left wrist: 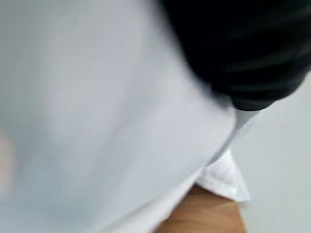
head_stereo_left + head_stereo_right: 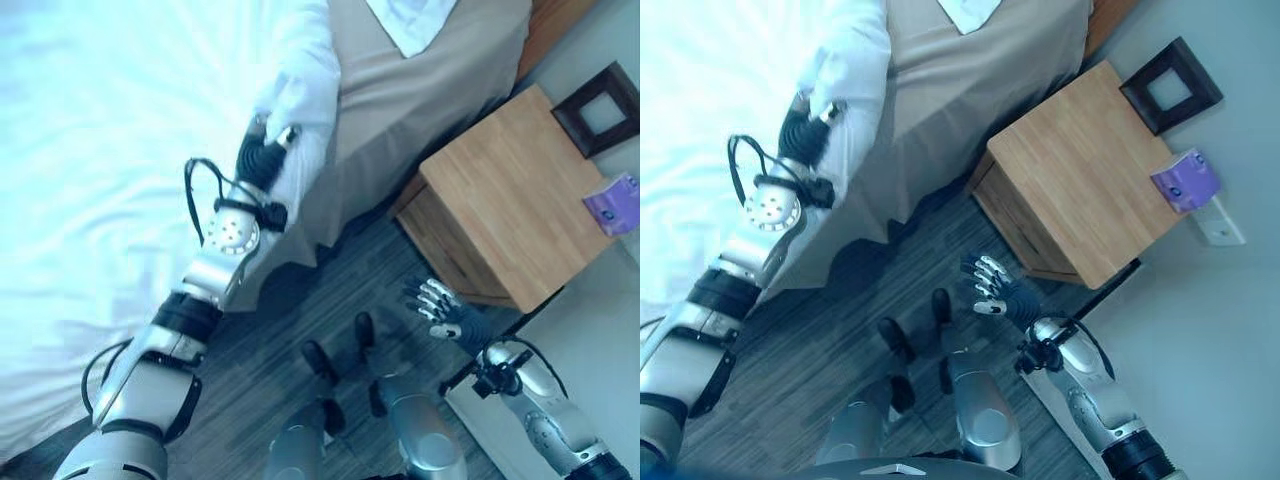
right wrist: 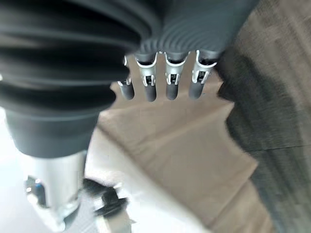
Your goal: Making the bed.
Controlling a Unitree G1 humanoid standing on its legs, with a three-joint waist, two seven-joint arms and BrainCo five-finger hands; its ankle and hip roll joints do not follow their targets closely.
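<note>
The white duvet (image 2: 100, 150) covers the bed on the left, and its edge (image 2: 300, 90) folds over my left hand (image 2: 262, 158) at the bedside. The hand's dark cover shows against the cloth while its fingers are buried in the fold. In the left wrist view the white cloth (image 1: 97, 121) lies right against the hand. A beige sheet (image 2: 420, 90) hangs down the side of the bed beyond it. My right hand (image 2: 440, 305) hangs open over the floor beside the nightstand, fingers (image 3: 158, 87) straight and holding nothing.
A wooden nightstand (image 2: 510, 190) stands close by the bed on the right, with a dark frame (image 2: 600, 105) and a purple packet (image 2: 615, 205) on it. A white pillow corner (image 2: 410, 20) lies at the head of the bed. Dark wood floor (image 2: 270, 330) runs along the bedside.
</note>
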